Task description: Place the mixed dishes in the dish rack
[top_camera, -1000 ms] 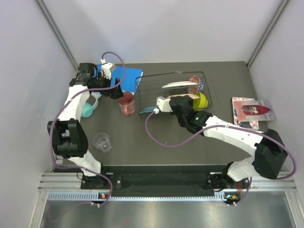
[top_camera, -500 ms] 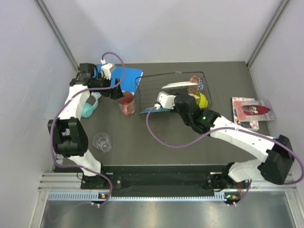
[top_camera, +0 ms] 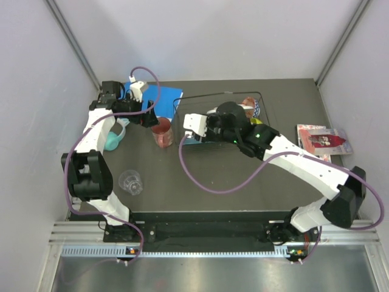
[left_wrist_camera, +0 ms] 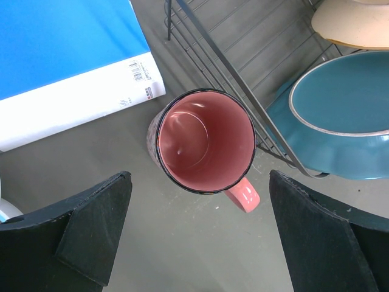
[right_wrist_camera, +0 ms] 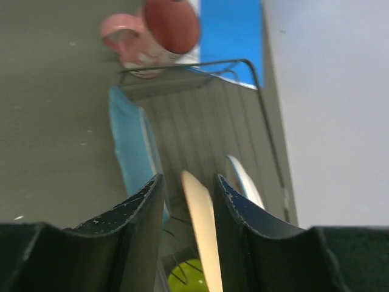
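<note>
The red tumbler [left_wrist_camera: 206, 141] stands upright on the table just left of the dish rack [left_wrist_camera: 243, 91]. My left gripper [left_wrist_camera: 199, 176] hovers over it, open, with one finger on each side. The same tumbler [top_camera: 161, 131] shows beside the rack [top_camera: 222, 97] from above. Over the rack, my right gripper [right_wrist_camera: 188, 179] is part open and empty, clear of the upright edge of the peach plate [right_wrist_camera: 203, 225]. A teal scalloped plate [right_wrist_camera: 130, 152], a white plate [right_wrist_camera: 246, 179] and the lime bowl [right_wrist_camera: 188, 277] stand in the rack. The clear glass [top_camera: 130, 181] sits at the front left.
A blue book [top_camera: 155, 94] lies behind the tumbler, and the teal headphones [top_camera: 115, 137] lie by the left arm. A red-and-white packet [top_camera: 322, 141] lies at the right edge. The red patterned bowl [top_camera: 249, 104] is in the rack's far right.
My right gripper has swung left and up over the rack, and its jaws have widened. The left arm and the tumbler have not moved.
</note>
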Robot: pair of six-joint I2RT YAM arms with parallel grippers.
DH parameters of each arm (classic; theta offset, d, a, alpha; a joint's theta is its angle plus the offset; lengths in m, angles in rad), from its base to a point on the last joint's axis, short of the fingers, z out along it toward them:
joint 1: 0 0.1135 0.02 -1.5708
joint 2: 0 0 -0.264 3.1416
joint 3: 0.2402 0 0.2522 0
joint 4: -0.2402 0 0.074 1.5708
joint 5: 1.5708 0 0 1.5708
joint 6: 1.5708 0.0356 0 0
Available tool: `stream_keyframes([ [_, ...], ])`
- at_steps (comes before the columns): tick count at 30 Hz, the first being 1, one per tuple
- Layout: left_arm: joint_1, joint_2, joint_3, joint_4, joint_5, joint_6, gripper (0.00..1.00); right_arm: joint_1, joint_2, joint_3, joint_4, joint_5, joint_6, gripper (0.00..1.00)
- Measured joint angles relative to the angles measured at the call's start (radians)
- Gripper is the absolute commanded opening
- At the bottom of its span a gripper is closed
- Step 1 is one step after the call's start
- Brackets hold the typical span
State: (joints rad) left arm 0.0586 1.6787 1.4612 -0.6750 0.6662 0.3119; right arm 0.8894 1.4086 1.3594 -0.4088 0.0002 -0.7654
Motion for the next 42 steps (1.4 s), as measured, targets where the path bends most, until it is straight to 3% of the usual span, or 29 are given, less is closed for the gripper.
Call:
stream_keyframes([
  [7,0.0,0.0,0.0,0.0,-0.001,0.001,0.99,0.0,0.1,0.03,-0.11,-0.17,-0.016,0.45],
  [18,0.0,0.0,0.0,0.0,-0.001,0.001,0.99,0.001,0.119,0.026,-0.141,-0.205,-0.028,0.45],
  [24,0.0,0.0,0.0,0.0,-0.002,0.001,0.99,0.001,0.167,-0.011,-0.092,-0.154,-0.047,0.3],
  [31,0.001,0.0,0.0,0.0,-0.002,0.002,0.99,0.005,0.22,-0.011,0.0,-0.071,-0.092,0.04],
  [38,0.013,0.0,0.0,0.0,-0.002,0.005,0.99,0.011,0.25,-0.003,0.088,-0.001,-0.136,0.01],
  [42,0.021,0.0,0.0,0.0,-0.002,0.008,0.99,0.013,0.253,-0.004,0.094,0.013,-0.151,0.05],
])
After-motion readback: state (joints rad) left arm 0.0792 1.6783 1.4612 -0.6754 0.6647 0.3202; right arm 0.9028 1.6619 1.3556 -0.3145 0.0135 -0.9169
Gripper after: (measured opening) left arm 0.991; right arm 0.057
